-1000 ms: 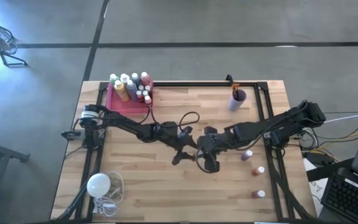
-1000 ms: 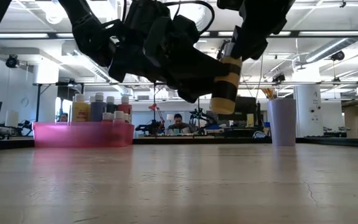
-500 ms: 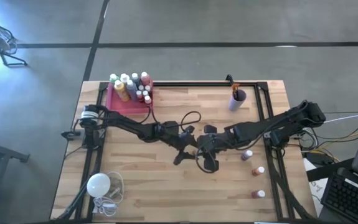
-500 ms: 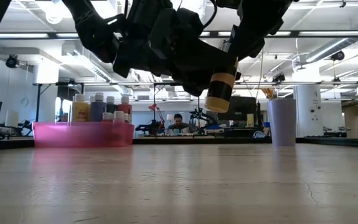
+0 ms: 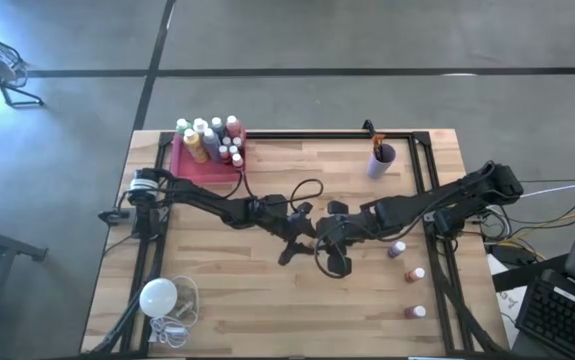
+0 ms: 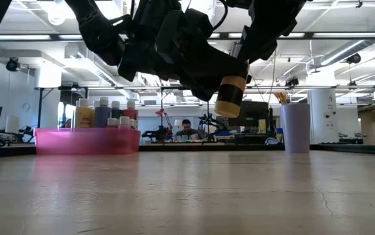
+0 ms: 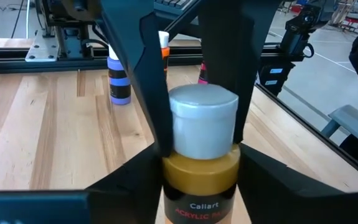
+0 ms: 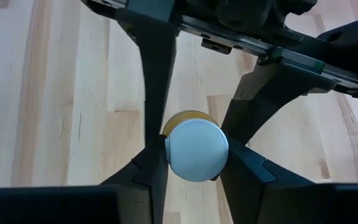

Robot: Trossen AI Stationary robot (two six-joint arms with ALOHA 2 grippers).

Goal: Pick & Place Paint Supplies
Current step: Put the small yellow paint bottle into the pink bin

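The wooden table [image 5: 267, 300] is bare under the handover, which happens in the air just right of its centre. The right gripper [image 8: 194, 155] is clamped on the white cap of an ochre paint bottle [image 6: 231, 98], hanging it upright well above the wood. The left gripper [image 7: 200, 186] comes in from the side, and its fingers sit against both sides of the bottle's ochre body, below the cap (so both arms have hold of one bottle).

To my eye the step is passing the bottle from right to left. Done well, the left grip should be firm on the body before the right lets go of the cap. The right should then lift straight up, so the cap is not dragged sideways and the bottle tipped.

Out from there, the pink tray [image 5: 192, 165] with its crowd of bottles sits at 11 o'clock, probably the goal. A lilac cup [image 5: 381, 160] stands at 1 o'clock, three small bottles [image 5: 414, 274] wait at 4 o'clock, and a white bulb [image 5: 157, 296] lies at 7 o'clock.
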